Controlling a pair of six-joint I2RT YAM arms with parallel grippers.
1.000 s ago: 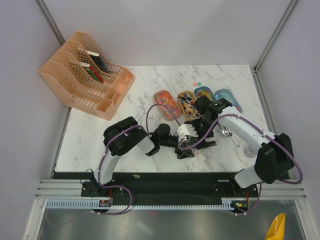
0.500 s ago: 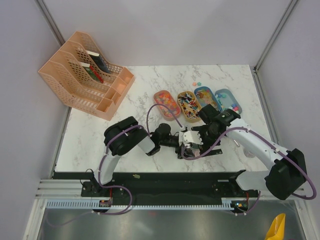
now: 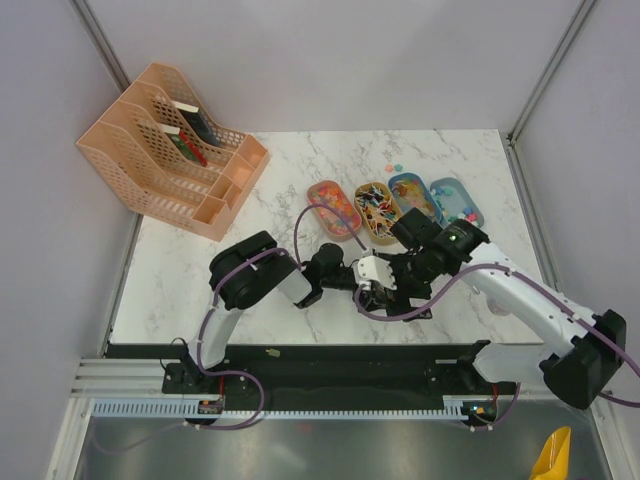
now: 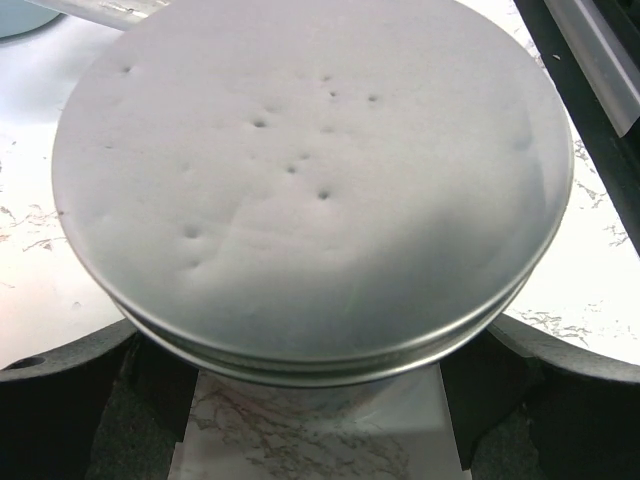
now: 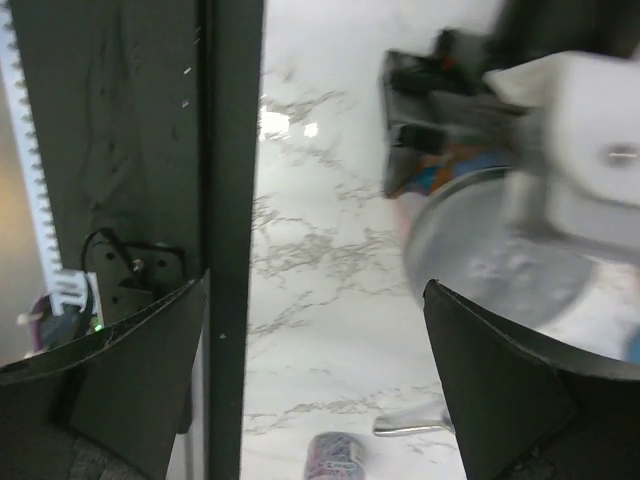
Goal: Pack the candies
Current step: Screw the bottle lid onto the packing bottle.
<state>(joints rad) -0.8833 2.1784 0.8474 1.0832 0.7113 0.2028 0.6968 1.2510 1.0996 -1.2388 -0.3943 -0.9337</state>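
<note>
Plainly, the candies (image 3: 374, 208) lie in 4 oval trays (image 3: 316, 188) lined up toward the far side of the marble table (image 3: 295, 160), with a few loose ones on the bare top beyond them. Both arms meet on the near side of the trays. The left gripper (image 3: 378, 285) is clamped on a small clear jar (image 4: 310, 450) just under its grey lid (image 4: 310, 180), with 1 dark finger on either side. The lid is on and fills the left wrist view. The right gripper (image 5: 318, 300) has its 2 fingers spread wide with nothing between them. It hangs beside the jar, whose lid shows blurred at the right of its own camera.

The sweets look tiny, light and hard — the round ones are likely to roll and the wrapped ones to be slick. Pinching 1 at a time would probably be fiddly, since each finger is far broader than a single piece. A wrapped piece is best taken across its middle from above. Otherwise, taking a tray by its long rim and tipping it over the jar seems safer. But the lid is now on to stay — its rigid edge gives the free fingers a firm hold. A peach file rack (image 3: 170, 150) stands well apart at the far left.
</note>
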